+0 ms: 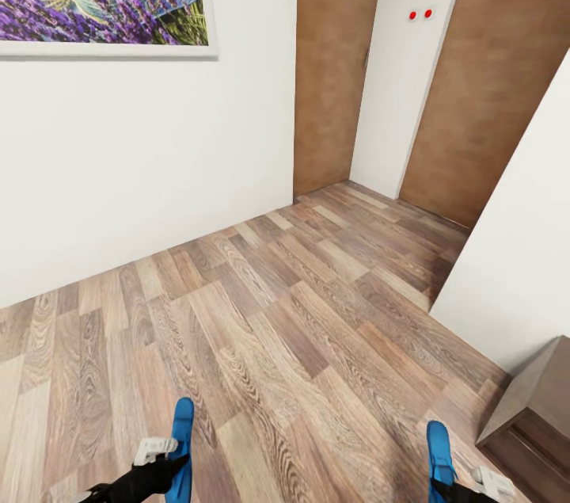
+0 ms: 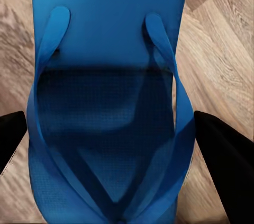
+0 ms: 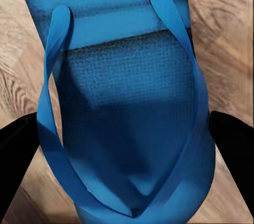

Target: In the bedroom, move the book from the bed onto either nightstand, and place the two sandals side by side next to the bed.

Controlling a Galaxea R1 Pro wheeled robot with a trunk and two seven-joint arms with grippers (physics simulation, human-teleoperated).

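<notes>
Plainly, one bright blue flip-flop (image 2: 106, 102) clamped in left gripper (image 2: 114, 139), another (image 3: 127, 102) in right gripper (image 3: 127, 144)

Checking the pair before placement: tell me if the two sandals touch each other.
Apart. The head view shows the left sandal and right sandal separated by a broad stretch of floor.

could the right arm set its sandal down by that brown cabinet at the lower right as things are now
Probably yes. The right gripper holds a blue sandal with its fingers on either side of it, and the brown cabinet stands close on that arm's side. Bare wood floor lies between them, with nothing in the way.
</notes>
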